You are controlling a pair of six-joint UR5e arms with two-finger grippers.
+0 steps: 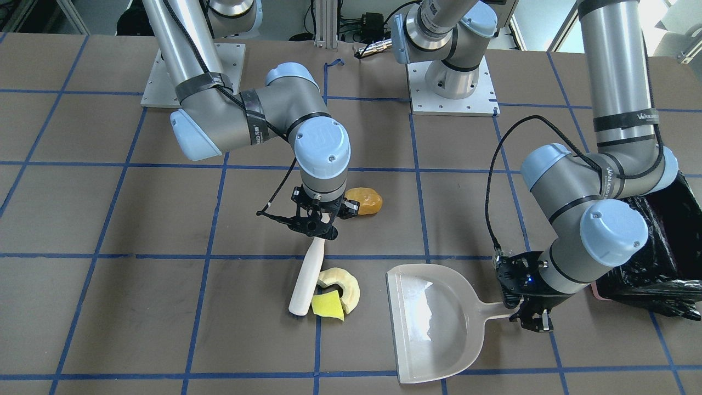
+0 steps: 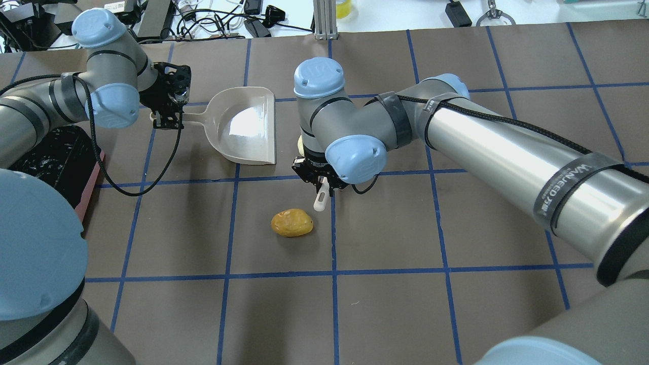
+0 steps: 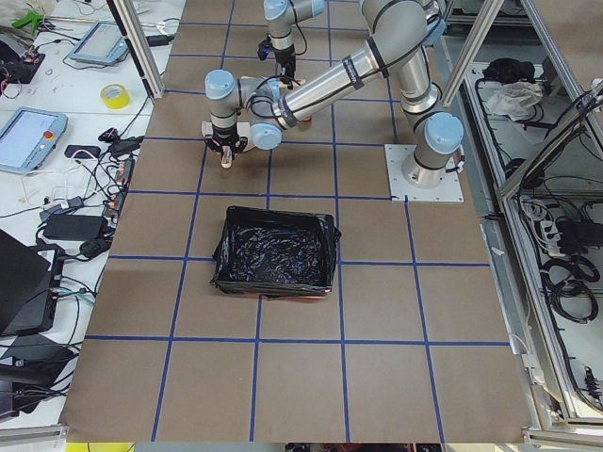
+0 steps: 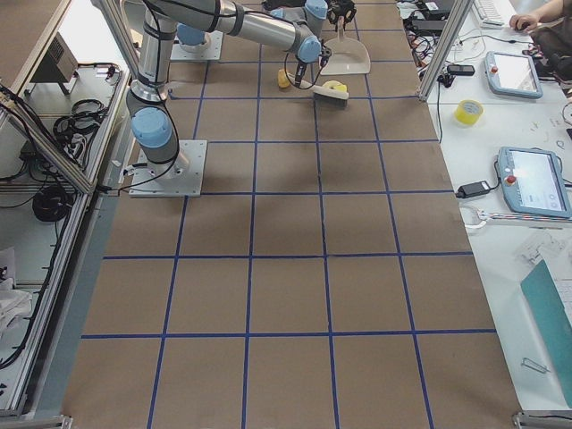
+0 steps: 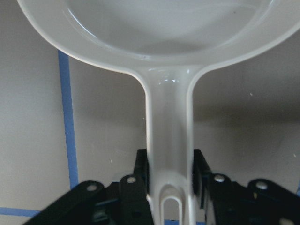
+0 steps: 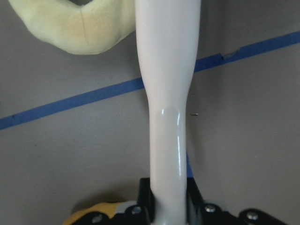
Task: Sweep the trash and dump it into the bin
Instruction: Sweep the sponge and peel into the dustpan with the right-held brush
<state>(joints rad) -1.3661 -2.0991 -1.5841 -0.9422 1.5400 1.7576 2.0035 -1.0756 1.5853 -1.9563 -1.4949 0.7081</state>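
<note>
On the brown, blue-taped surface (image 1: 109,219), a white tapered plastic handle (image 1: 307,277) is clamped at its upper end by the closed fingers of the right gripper (image 1: 320,231). A pale cream curved crescent (image 1: 345,285) and a flat yellow wedge (image 1: 328,305) are found close against its lower end. An orange-yellow oval lump (image 1: 364,201) is seen just beside that gripper. A pale grey plastic dustpan (image 1: 433,323) is pinched by its handle in the fingers of the left gripper (image 1: 529,319). A pink rectangular bin lined with crinkled black plastic (image 1: 652,269) is set near the left arm.
</note>
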